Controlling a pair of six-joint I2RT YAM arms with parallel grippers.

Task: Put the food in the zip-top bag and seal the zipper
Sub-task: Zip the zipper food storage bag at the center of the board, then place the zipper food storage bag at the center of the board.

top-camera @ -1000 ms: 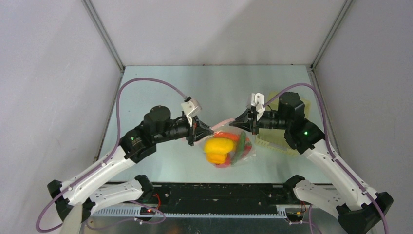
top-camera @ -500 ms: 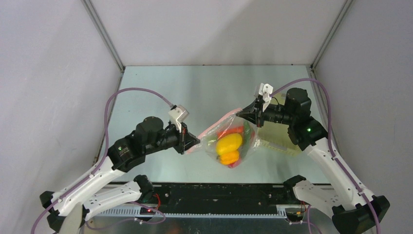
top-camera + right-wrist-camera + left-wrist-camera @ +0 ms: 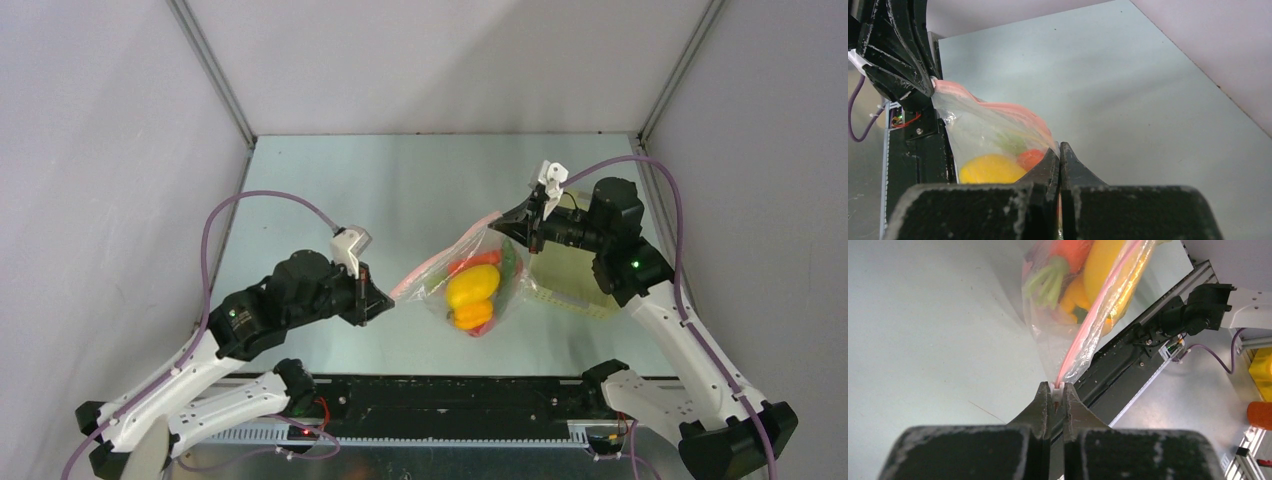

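While L gripper (image 3: 387, 303) is clamped on one end of the zipper (image 3: 440, 258) & R gripper (image 3: 496, 222) nips the other, zip-top bag (image 3: 428, 292) hangs stretched btwn them, holding yellow pepper (image 3: 472, 286), orange pepper (image 3: 470, 318), red & green veg. Pale-yellow basket (image 3: 570, 285) sits just beside it, R side.

far edge of basket (image 3: 566, 286) seemingly behind the right gripper (image 3: 500, 224)
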